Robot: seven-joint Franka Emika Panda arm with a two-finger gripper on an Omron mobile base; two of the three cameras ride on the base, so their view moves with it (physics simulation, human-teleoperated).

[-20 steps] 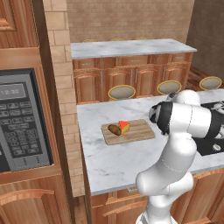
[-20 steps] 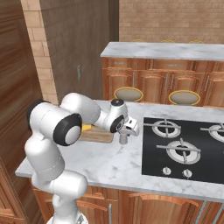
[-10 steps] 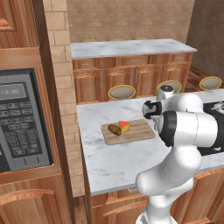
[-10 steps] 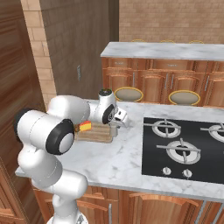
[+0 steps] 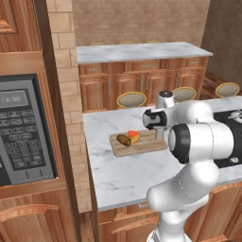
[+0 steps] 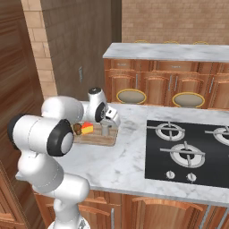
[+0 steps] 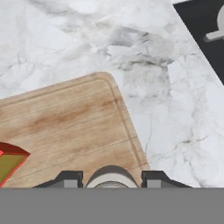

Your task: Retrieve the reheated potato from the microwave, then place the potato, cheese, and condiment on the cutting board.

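Note:
The cutting board (image 6: pixel 95 137) lies on the marble counter, with the brown potato (image 6: pixel 78 129) and the orange-yellow cheese (image 6: pixel 87 129) side by side on its left part. My gripper (image 6: pixel 106 126) is shut on the pale condiment (image 6: pixel 105 131), upright over the board's right end. In the hand view the condiment (image 7: pixel 111 176) sits between my fingertips (image 7: pixel 70 178), above the board (image 7: pixel 65 122) near its corner, with the cheese (image 7: pixel 8 164) at the left edge. I cannot tell whether the shaker touches the board. In the left base view the potato (image 5: pixel 124 140) and cheese (image 5: pixel 134 136) rest on the board (image 5: pixel 142 145). The microwave (image 5: pixel 21 132) is at the left.
A black gas stove (image 6: pixel 192 147) fills the counter's right side, close to the board. A brick pillar (image 5: pixel 66 85) stands between the microwave and the counter. Round stools (image 6: pixel 130 96) line the counter's far edge, with a second counter (image 5: pixel 142 51) behind them.
The arm has swung left with the condiment, from beside the stove to over the right end of the cutting board. Potato and cheese have stayed put.

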